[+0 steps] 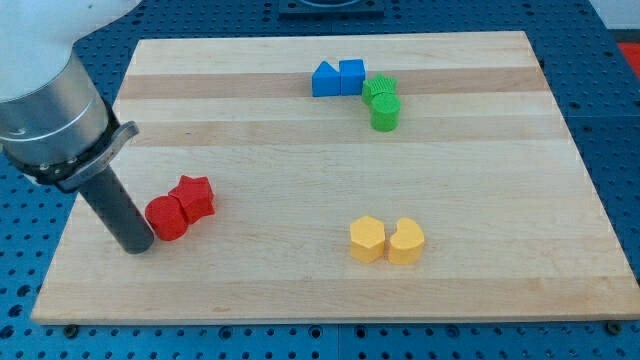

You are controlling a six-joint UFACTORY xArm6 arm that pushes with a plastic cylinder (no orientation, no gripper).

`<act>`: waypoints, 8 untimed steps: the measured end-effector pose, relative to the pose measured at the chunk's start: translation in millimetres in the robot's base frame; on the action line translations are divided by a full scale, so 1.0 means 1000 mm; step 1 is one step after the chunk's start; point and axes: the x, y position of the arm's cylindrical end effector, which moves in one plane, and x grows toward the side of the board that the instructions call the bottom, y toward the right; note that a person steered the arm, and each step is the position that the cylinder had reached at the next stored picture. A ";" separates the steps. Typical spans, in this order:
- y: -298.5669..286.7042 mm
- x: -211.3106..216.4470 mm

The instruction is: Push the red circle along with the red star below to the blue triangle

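No brand, label or writing can be read anywhere on the blocks, the board or the arm. The table (300,290) is a pale wooden board with long grain bands running from the view's left to its right, lying on a blue perforated base (620,150). The arm carries no claw, so there is nothing released or clenched to report: it ends in a straight, matte dark rod under a smooth silver-grey cylinder, and my tip (137,248) rests on the board near its left edge, toward the bottom-left corner. The red circle (166,218), a short glossy cylinder, sits just beside my tip on the view's right, so close that I cannot tell whether they touch. The red star (194,197), lobed and equally glossy, touches the circle on its upper right. The blue triangle (325,79), a small wedge, stands near the top edge around the board's middle, well apart from the red pair, with a blue cube (351,76) pressed against its right side. Just right of the cube, a ridged green block (380,89) and a green cylinder (385,112) stand together. Toward the bottom edge, right of centre, a yellow hexagon (367,240) touches a yellow heart-like block (405,241).
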 end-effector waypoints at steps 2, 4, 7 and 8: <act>0.016 -0.016; 0.041 -0.030; 0.041 -0.042; 0.050 -0.018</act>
